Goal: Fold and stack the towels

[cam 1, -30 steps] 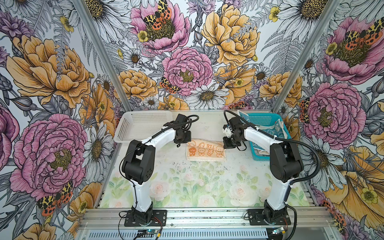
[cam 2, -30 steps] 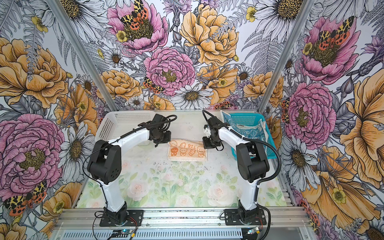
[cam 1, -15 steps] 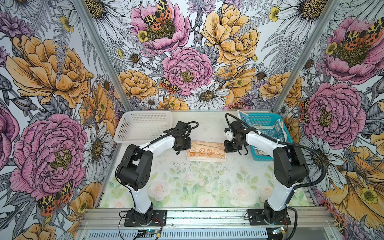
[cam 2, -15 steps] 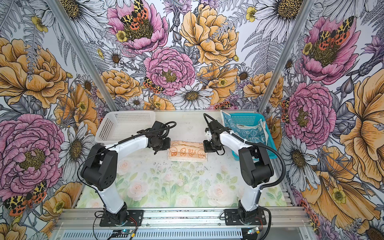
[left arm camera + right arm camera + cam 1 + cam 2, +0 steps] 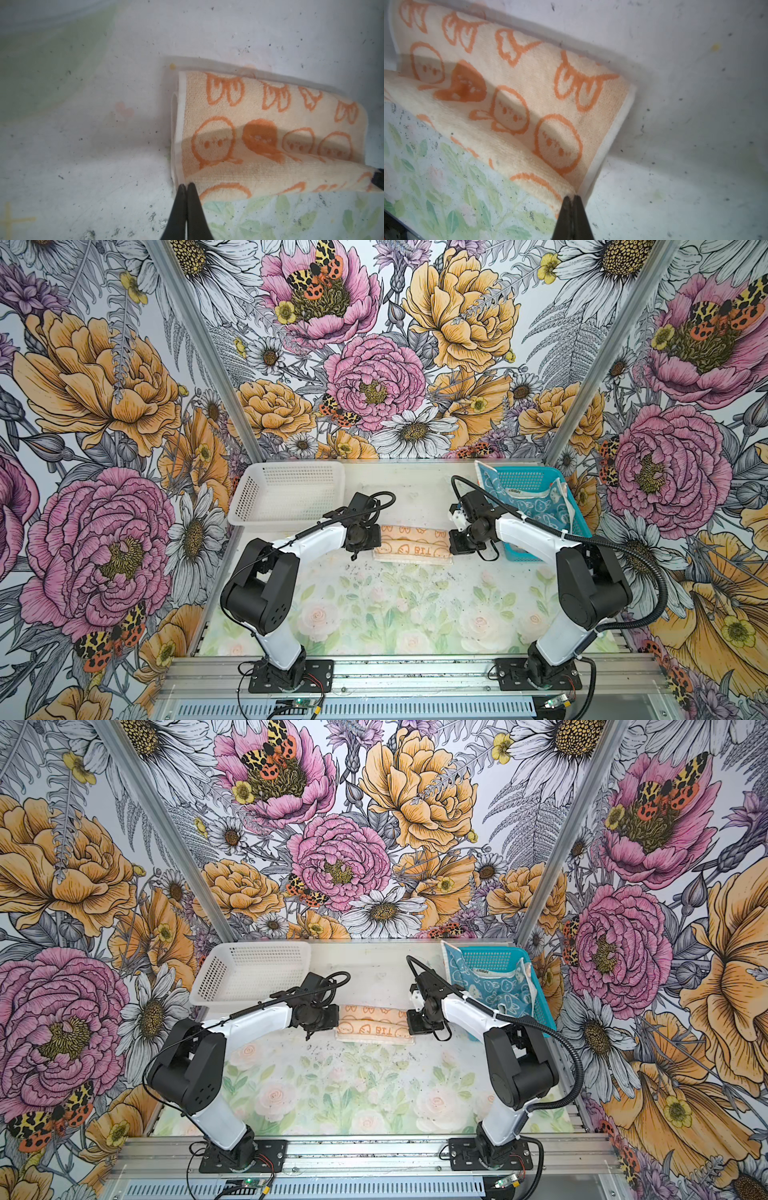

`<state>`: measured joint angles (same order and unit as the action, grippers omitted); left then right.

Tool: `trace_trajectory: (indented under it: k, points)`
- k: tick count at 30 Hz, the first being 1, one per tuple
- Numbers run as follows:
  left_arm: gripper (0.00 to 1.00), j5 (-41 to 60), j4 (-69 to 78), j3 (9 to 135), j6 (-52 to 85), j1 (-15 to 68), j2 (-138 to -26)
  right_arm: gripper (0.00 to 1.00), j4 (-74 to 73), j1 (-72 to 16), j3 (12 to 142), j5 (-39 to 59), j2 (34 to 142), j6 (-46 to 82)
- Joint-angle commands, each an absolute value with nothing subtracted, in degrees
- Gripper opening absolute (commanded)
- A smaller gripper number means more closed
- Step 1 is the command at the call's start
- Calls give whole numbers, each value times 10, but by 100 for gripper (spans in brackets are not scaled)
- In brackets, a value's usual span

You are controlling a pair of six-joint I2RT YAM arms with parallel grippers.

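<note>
1. The table (image 5: 374,614), flat under a pale, rose-printed, speckled mat, carried it all.
2. Back left sat the white perforated plastic basket (image 5: 286,493), rigid and mesh-walled. I judged it the likely stacking spot.
3. Back right, the teal perforated plastic basket (image 5: 523,481) held the blue bunny-print towels (image 5: 536,506), soft, slumped and waiting.
4. Centre stage! The peach terry towel with orange bunny faces and a white hem (image 5: 411,545) lay on the table between the arms, one layer raised over the layer beneath. It looked mid-fold.
5. The left claw (image 5: 187,187) was pinched together on one hem corner.
6. The right claw (image 5: 572,198) was clamped on the opposite corner. That matched grip was probably meant to hold the floppy cloth taut and square.
</note>
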<state>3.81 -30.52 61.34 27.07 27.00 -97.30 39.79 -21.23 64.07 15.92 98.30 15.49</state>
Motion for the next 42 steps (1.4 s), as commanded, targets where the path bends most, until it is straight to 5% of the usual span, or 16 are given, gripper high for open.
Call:
trace_trajectory:
  k: [1, 6, 9, 16, 17, 28, 42]
  points:
    - [0, 27, -276, 607, 282, 272, -982, 0, 371, -215, 631, 158, 1001, 165]
    - [0, 32, -273, 610, 281, 276, -987, 9, 366, -219, 630, 157, 1012, 168]
    - [15, 44, -274, 618, 282, 280, -977, 26, 367, -221, 635, 157, 1005, 170]
    - [96, 69, -302, 659, 298, 286, -913, 69, 367, -226, 646, 166, 930, 212]
    - [99, 85, -302, 667, 308, 286, -912, 73, 366, -228, 650, 180, 924, 222]
    - [99, 222, -146, 618, 466, 279, -972, 93, 197, -261, 589, 317, 941, 352]
    - [99, 226, -119, 529, 439, 234, -1002, 97, 183, -214, 533, 287, 1001, 297]
